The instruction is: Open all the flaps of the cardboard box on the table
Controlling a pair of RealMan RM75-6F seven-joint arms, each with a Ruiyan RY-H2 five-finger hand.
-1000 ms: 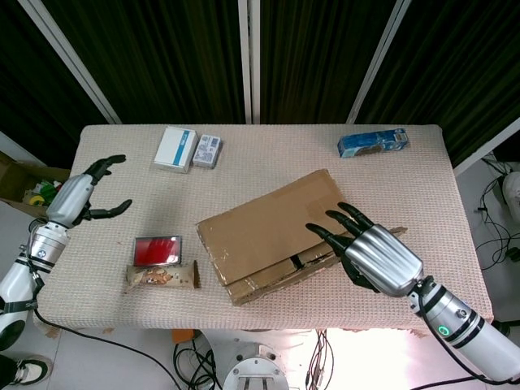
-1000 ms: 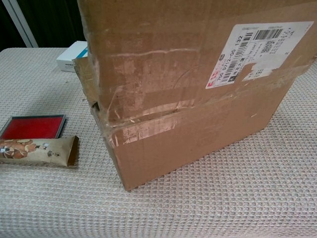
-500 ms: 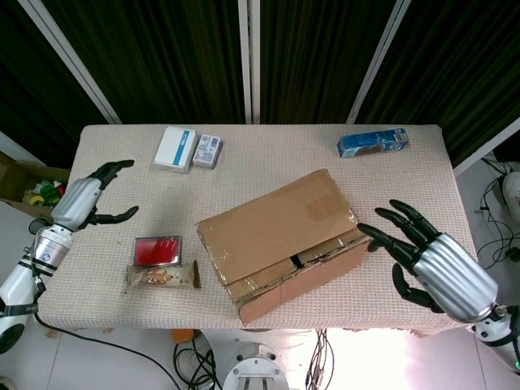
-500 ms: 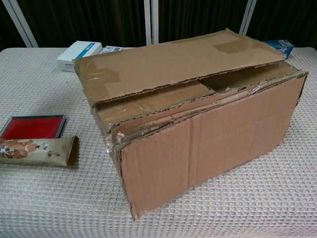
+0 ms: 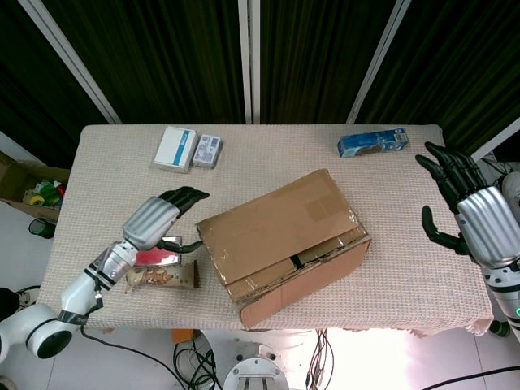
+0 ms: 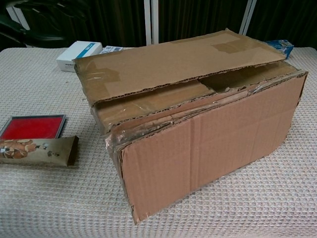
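Cardboard box (image 5: 280,244) sits mid-table with near flap folded open and far flap still down, while the left robot hand (image 5: 158,219), fingers spread and empty, has swung in to its nine o'clock edge and the right robot hand (image 5: 471,203), released, has retreated toward three o'clock.

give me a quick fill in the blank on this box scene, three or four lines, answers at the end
1. The cardboard box rests on the table with its far top flap still ____.
2. The left hand hovers above the ____ tin.
3. The right hand, fingers spread, holds ____.
4. The snack bar lies on the side of the tin ____ the robot.

Missing words: closed; red; nothing; nearer
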